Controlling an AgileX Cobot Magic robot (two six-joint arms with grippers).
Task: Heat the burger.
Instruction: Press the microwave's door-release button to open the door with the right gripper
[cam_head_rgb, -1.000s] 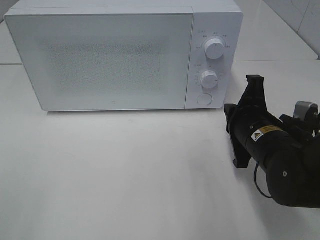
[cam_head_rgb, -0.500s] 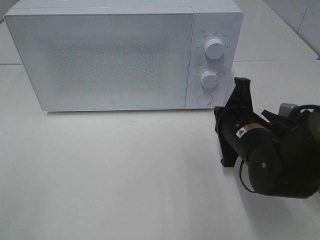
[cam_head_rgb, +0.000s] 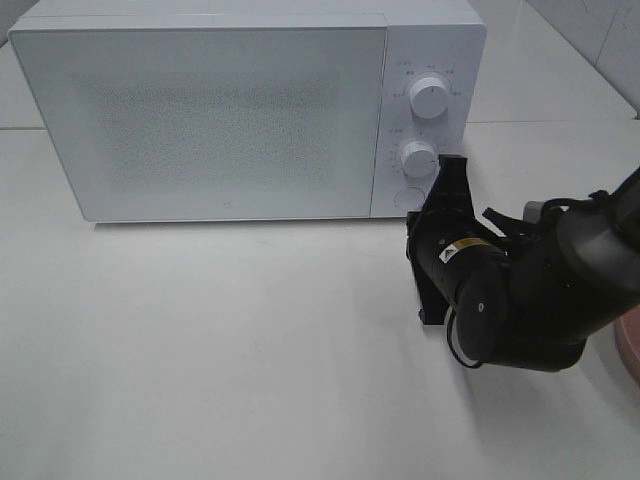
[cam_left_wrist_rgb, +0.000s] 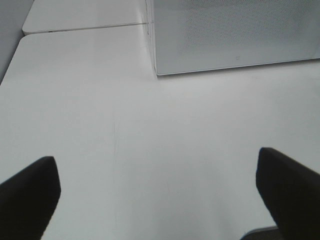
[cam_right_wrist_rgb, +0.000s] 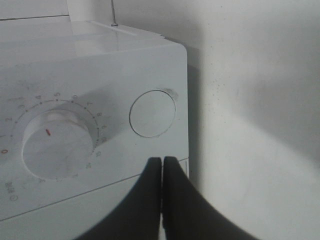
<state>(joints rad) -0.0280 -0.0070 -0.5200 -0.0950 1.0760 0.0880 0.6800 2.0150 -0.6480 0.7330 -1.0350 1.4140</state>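
Your right arm (cam_head_rgb: 540, 290) reaches low, its black fingers (cam_right_wrist_rgb: 150, 195) pressed together, tips near the round white button (cam_right_wrist_rgb: 152, 114) on the boxy white microwave (cam_head_rgb: 220, 120); your left fingers (cam_left_wrist_rgb: 30, 195) stand apart over the white counter (cam_left_wrist_rgb: 150, 150).

High camera overlooks the microwave (cam_head_rgb: 200, 120); right wrist closely faces its button (cam_right_wrist_rgb: 152, 114), left wrist seemingly its corner.

Lower dial (cam_right_wrist_rgb: 57, 145) of microwave (cam_right_wrist_rgb: 125, 55): printed scale, digits 0 and 2–7 legible, red index mark. Yellow label (cam_head_rgb: 460, 252) on right arm (cam_head_rgb: 540, 300): warning triangle, text illegible.
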